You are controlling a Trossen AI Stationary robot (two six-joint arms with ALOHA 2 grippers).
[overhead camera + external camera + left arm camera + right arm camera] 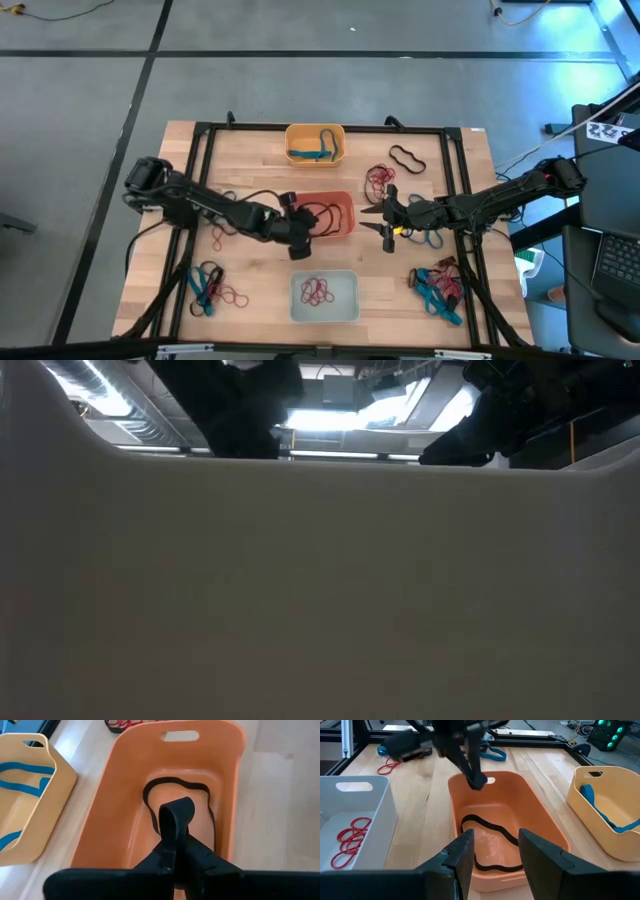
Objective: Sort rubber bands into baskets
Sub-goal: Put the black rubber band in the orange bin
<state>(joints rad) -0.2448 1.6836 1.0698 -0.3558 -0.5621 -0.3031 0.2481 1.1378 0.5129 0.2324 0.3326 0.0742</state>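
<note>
The left tool [176, 827] hangs over the red-orange basket [343, 208] in the middle of the desk, and its fingers are clenched on a black band [176, 815], which stands up as a small loop above the fingertips. A second black band [175, 787] already lies on the floor of this basket. The right tool [495, 851] waits just beside the same basket on its other side; its fingers are spread and they hold nothing.

The yellow basket [315, 144], at the far edge of the desk, holds a blue band [322, 147], and the pale basket [325, 297], at the near edge, holds red bands [317, 290]. More bands lie loose on the wood: a mixed heap [437, 285] near the right front corner, another heap [208, 287] near the left front corner, some red ones [379, 179] and one black loop [407, 158] behind the right arm.

I judge that the bands are very light, soft and a little sticky, so they bend and tangle easily. It is best to pinch one single strand at the edge of a heap, not in its middle.

The desk [250, 150] is of light wood with a black frame [320, 128] around it. The floor [300, 60] of the room is grey concrete, and a computer keyboard [615, 262] stands at the right. In the low view a pale wall blocks nearly everything.
</note>
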